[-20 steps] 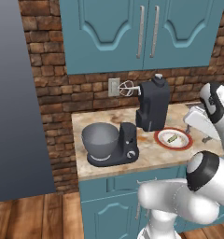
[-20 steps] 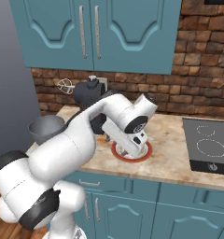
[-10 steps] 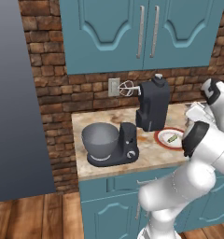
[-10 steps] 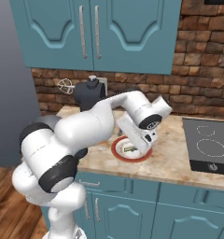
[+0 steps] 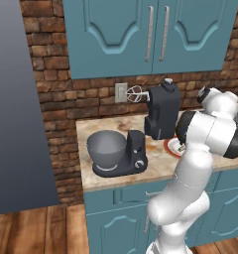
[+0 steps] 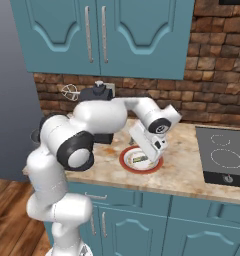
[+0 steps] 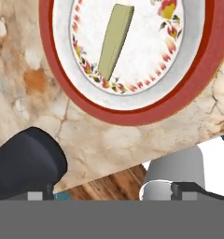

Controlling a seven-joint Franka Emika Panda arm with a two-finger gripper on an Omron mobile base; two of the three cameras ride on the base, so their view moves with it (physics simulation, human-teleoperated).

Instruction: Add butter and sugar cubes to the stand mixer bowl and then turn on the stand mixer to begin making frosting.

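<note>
Brick wall and teal cabinets back the marble counter (image 5: 116, 171) on which I work. At the left of the counter stands the mixer (image 5: 160, 111), its head tilted up and its whisk (image 5: 134, 94) raised clear; the grey bowl (image 5: 107, 149) sits on the mixer's base, just in front of the column. As far as I can see into the bowl from the left base view, it looks empty, so I judge that no ingredient has gone in yet.

To the right of the mixer lies a red-rimmed plate (image 6: 126, 162), and on its white centre a pale yellow-green stick, which I take to be the butter (image 7: 115, 41). I cannot make out any sugar cubes.

My gripper (image 6: 154, 150) hangs over the plate, tilted down toward it. The fingers (image 7: 188, 189) are spread wide and hold nothing; in the hand view the butter lies ahead of them, untouched and flat on the plate.

Progress, as I judge it: the task is at its first step, the reach for the butter. Left to do: grasp the butter, carry it across to the bowl, find and add the sugar cubes, then turn the mixer on.
</note>
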